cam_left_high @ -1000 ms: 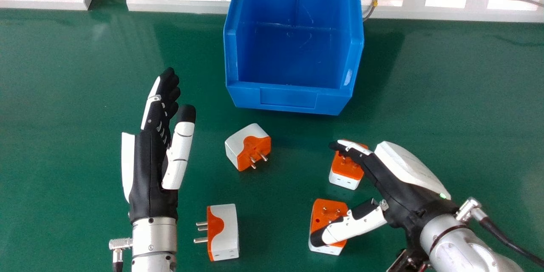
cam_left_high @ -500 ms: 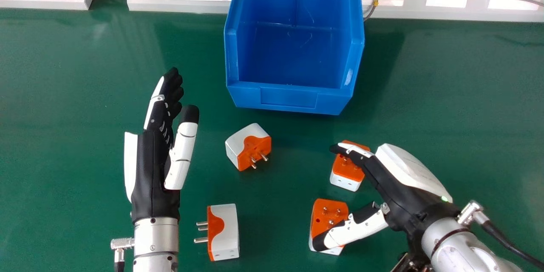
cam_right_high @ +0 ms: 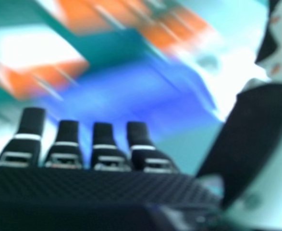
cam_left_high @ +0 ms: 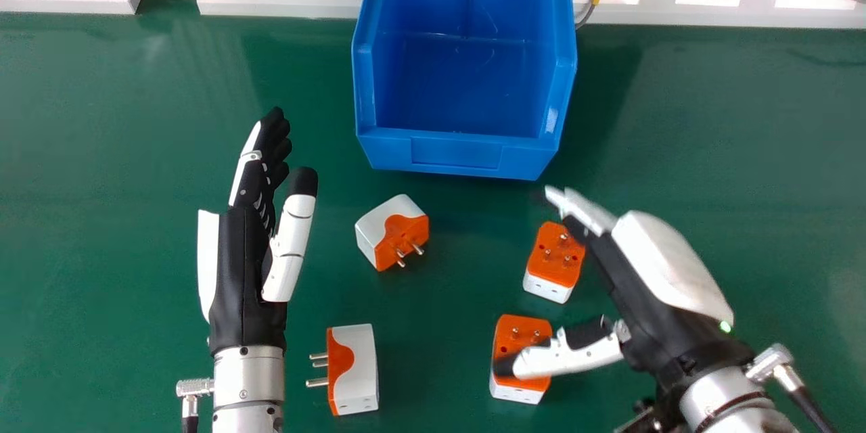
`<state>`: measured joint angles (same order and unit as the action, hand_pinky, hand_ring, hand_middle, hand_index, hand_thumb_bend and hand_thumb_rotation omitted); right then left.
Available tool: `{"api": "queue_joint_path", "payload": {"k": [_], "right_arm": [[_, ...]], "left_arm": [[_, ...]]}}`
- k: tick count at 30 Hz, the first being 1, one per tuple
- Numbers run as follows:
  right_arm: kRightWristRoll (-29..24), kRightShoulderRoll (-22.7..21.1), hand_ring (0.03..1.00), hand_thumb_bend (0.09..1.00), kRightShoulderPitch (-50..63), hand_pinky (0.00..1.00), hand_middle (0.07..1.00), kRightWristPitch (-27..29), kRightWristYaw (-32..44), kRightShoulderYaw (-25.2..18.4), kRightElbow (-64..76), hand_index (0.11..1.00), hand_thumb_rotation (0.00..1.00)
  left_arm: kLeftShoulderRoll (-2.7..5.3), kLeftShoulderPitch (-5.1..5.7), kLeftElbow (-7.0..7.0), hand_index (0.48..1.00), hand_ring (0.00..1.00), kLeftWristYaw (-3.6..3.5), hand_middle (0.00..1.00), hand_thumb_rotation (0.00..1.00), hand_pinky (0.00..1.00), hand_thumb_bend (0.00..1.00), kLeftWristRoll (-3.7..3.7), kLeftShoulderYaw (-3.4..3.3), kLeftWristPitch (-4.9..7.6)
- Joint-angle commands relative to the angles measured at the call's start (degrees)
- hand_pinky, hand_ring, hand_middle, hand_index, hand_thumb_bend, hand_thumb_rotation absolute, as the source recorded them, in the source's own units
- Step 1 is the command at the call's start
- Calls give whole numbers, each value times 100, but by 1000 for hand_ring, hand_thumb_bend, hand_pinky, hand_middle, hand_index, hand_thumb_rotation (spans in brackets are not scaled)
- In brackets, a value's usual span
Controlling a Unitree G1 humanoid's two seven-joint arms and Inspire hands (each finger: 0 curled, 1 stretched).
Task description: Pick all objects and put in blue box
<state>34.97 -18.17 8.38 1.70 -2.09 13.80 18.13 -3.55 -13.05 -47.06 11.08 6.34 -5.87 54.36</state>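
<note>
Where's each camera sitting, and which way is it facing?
Head view: on the robot's head, facing forward and down at the blue box and four plug adapters; left hand and right hand show.
Right hand view: at the right hand, looking out past its fingertips along the bottom edge, thumb at right.
Both share the box and orange-and-white adapters.

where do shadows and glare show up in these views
Head view: soft dark shadows on the green table to both sides of the blue box, with a faint pale sheen on the tabletop toward the far left; right hand view: the white part of one plug adapter looks washed out by bright light.
</note>
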Motion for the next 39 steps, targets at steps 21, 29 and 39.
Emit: {"api": "queue_joint_path", "payload": {"k": [21, 29, 39], "right_arm": [[-810, -472, 900, 1000, -189, 811, 912, -2289, 2759, 47, 1008, 890, 219], [-318, -413, 858, 1000, -272, 775, 882, -2674, 2641, 297, 890, 866, 198], [85, -327, 820, 1000, -577, 738, 855, -3075, 2606, 619, 447, 841, 185]], "left_arm": [[-14, 27, 189, 898, 911, 31, 918, 883, 915, 688, 62, 34, -68], [-1, -29, 176, 900, 911, 70, 918, 885, 914, 684, 86, 41, -73], [8, -43, 196, 901, 912, 65, 918, 887, 913, 681, 82, 50, -70]]}}
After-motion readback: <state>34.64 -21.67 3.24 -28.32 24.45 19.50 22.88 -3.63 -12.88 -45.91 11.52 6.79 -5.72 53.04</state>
